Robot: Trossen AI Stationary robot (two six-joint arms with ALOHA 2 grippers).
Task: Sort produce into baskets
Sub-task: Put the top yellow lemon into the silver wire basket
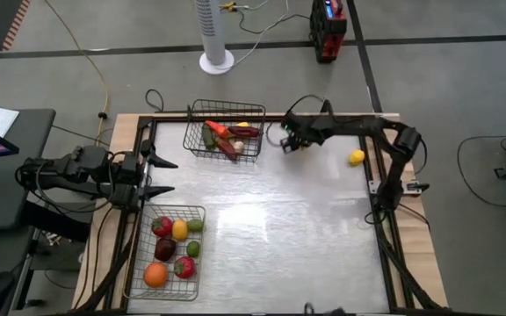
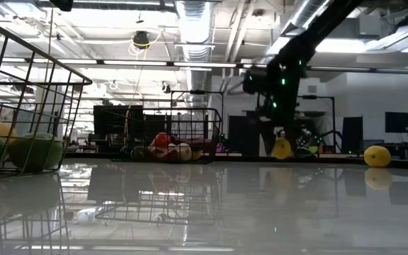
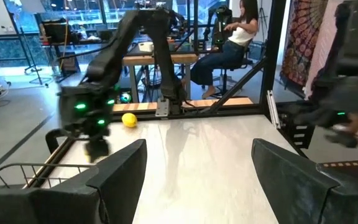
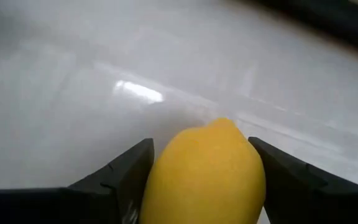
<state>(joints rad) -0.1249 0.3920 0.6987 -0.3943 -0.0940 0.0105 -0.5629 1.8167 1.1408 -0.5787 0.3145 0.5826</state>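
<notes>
Right gripper (image 4: 201, 177) clamps a lemon (image 4: 205, 171), apparently barely lifted; left gripper (image 3: 197, 180) gapes.

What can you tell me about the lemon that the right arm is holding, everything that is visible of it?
The held lemon is a plain yellow, smooth, matte toy with a small nub at one end. It sits between the two dark jaws of the right gripper, which press on both its sides. The low view shows it lifted just above the glossy table, beside the far basket. A second lemon lies apart on the table.
</notes>
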